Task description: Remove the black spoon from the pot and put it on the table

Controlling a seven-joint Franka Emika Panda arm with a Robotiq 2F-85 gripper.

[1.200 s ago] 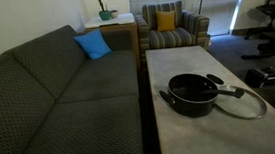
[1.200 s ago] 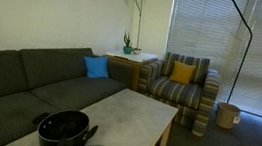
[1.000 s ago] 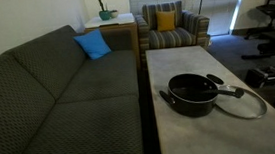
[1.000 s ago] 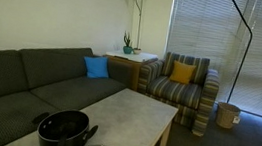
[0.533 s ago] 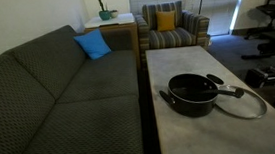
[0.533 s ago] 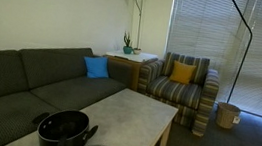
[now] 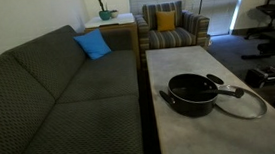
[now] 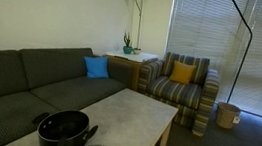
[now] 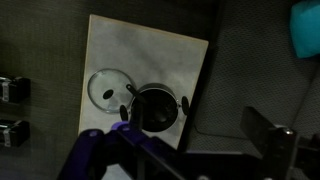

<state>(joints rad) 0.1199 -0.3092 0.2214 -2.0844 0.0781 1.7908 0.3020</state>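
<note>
Both fingers (image 9: 12, 88) stand spread, well apart from the pot (image 9: 155, 106) on the coffee table (image 9: 120, 45); the black spoon's axis is unclear.

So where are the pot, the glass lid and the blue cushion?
the pot (image 7: 188, 109), in an exterior view, on its outer side wall
the glass lid (image 7: 243, 102), in an exterior view, middle of the glass
the blue cushion (image 7: 93, 46), in an exterior view, middle of its front
</note>
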